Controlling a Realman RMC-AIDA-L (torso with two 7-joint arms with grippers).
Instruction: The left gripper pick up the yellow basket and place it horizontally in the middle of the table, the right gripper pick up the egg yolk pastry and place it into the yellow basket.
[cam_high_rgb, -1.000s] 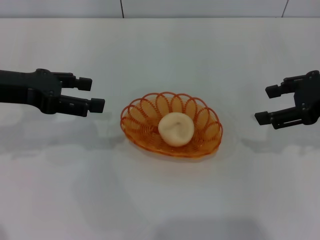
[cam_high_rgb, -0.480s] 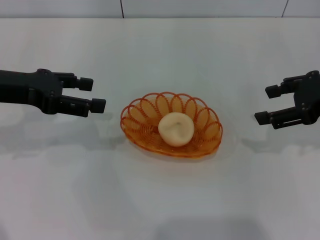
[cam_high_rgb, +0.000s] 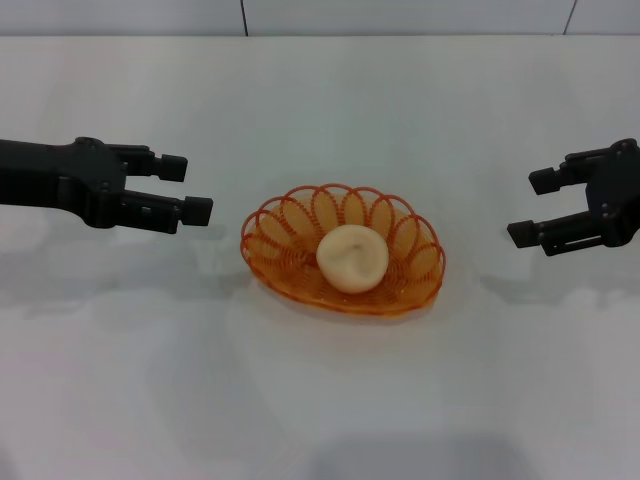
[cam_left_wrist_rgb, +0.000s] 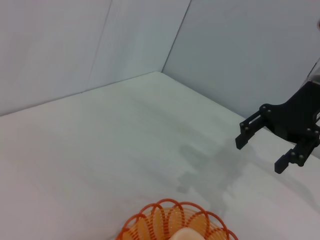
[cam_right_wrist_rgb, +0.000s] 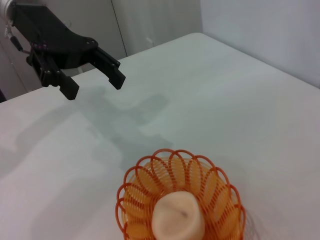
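Note:
The orange basket lies lengthwise across the middle of the white table. The egg yolk pastry rests inside it. My left gripper is open and empty, hovering to the left of the basket, apart from it. My right gripper is open and empty, hovering to the right of the basket. The right wrist view shows the basket with the pastry in it and the left gripper beyond. The left wrist view shows the basket's rim and the right gripper farther off.
A grey wall runs along the table's far edge. Shadows of both arms fall on the table beside the basket.

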